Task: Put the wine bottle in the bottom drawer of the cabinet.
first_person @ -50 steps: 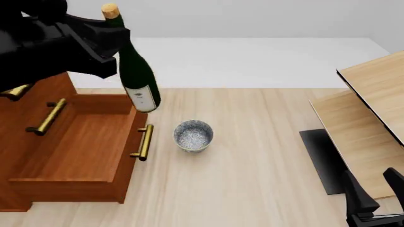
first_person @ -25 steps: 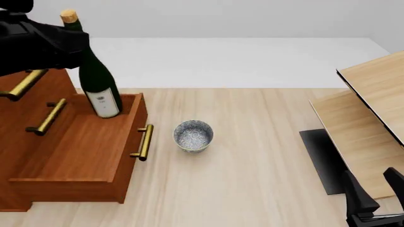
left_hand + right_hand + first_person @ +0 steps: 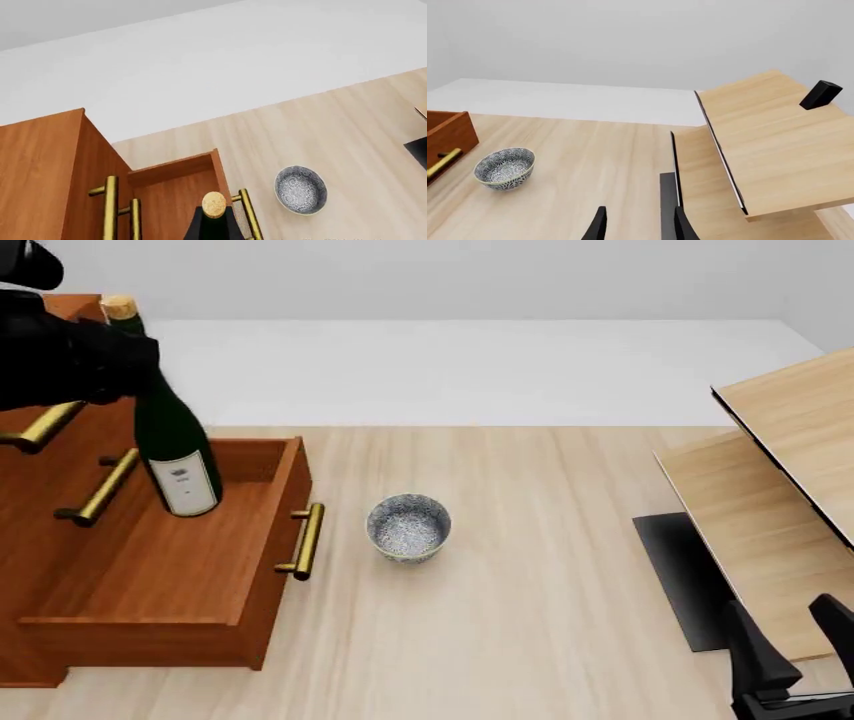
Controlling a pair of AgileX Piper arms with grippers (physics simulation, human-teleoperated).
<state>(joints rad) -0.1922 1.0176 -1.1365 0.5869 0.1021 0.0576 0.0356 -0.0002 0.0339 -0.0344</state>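
Observation:
The wine bottle point(image 3: 171, 445), dark green with a tan cork and white label, hangs tilted over the open bottom drawer point(image 3: 160, 560) of the reddish-brown cabinet point(image 3: 34, 500). Its base hangs high over the drawer's far end. My left gripper point(image 3: 123, 365) is shut on the bottle's neck just below the cork. In the left wrist view, only the wine bottle point(image 3: 213, 222) top shows, above the bottom drawer point(image 3: 177, 192) and beside the cabinet point(image 3: 40, 170). My right gripper point(image 3: 790, 645) rests open at the near right; in the right wrist view this right gripper point(image 3: 639, 227) holds nothing.
A speckled grey bowl point(image 3: 408, 526) stands on the table just right of the drawer's brass handle point(image 3: 306, 540). Pale light-wood furniture point(image 3: 781, 460) with a black panel fills the right side. Two upper drawer handles point(image 3: 100, 485) sit left of the bottle.
The left arm has carried the bottle leftward and down, from beside the drawer's right wall to over its far end. The right arm has not moved.

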